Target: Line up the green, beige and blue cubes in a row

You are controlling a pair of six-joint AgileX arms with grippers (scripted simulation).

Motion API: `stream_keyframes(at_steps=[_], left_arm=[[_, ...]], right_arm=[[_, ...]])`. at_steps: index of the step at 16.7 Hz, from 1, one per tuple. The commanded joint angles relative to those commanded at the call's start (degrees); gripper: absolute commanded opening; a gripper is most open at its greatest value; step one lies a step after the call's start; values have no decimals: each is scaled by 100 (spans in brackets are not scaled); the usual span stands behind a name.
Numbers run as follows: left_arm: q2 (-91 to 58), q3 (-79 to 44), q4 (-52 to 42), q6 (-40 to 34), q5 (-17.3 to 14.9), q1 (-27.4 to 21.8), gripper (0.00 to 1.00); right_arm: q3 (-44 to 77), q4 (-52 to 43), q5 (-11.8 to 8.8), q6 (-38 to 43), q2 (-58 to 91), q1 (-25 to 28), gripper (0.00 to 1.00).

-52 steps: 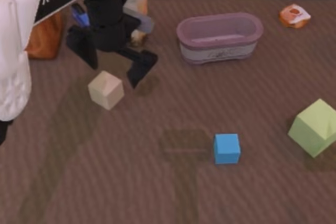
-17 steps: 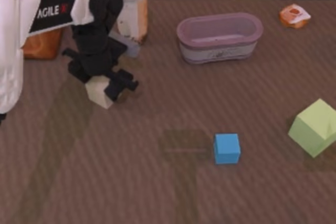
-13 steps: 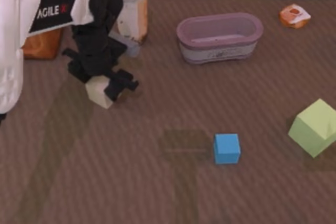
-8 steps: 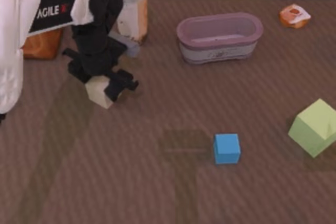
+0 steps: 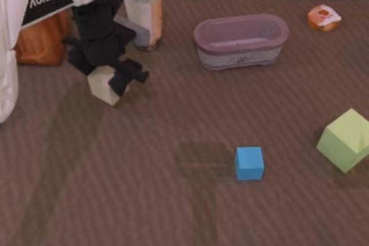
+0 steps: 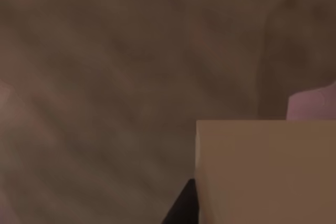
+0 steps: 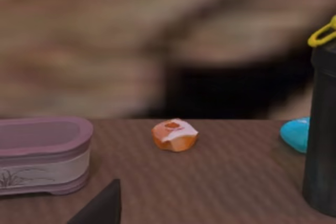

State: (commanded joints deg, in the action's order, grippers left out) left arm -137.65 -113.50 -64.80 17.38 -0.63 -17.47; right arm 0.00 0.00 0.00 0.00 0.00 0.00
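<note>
My left gripper [image 5: 106, 76] is shut on the cream-beige cube [image 5: 101, 87] at the far left of the table and holds it just above the surface. In the left wrist view this cube [image 6: 268, 174] fills the near corner, with one dark fingertip [image 6: 184, 208] against its side. The sky-blue cube [image 5: 249, 163] rests near the middle front. The lime-green cube [image 5: 345, 140] sits at the right edge, turned corner-on. My right arm is out of the top view; its wrist view shows one dark fingertip [image 7: 105, 205] set wide, with nothing beside it.
A purple oblong basin [image 5: 242, 41] stands at the back centre. A white-lidded can [image 5: 144, 10] and the orange wooden block [image 5: 40, 41] are behind my left gripper. A small orange-and-white item [image 5: 323, 16] lies far right. The right wrist view shows a black bottle [image 7: 323, 129].
My left gripper came down over the beige cube and shut on it. In the last half second it rose and drew slightly back and left, carrying the cube. The blue and green cubes stayed put.
</note>
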Motion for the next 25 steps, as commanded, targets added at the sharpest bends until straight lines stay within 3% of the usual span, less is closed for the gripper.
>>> stream_keyframes(at_steps=[8, 11, 15, 22, 25], left_arm=[[143, -281, -425, -23, 3, 22, 0], [198, -243, -412, -403, 10, -193, 0], [346, -54, -407, -1747, 38, -854, 0], [799, 549, -354, -5149, 90, -2295, 0], [1002, 760, -300, -6032, 110, -2748, 0]], right_arm=[[0, 0, 0, 0, 0, 0, 100], [0, 0, 0, 0, 0, 0, 100], [0, 0, 0, 0, 0, 0, 100], [0, 0, 0, 0, 0, 0, 100], [0, 0, 0, 0, 0, 0, 100]])
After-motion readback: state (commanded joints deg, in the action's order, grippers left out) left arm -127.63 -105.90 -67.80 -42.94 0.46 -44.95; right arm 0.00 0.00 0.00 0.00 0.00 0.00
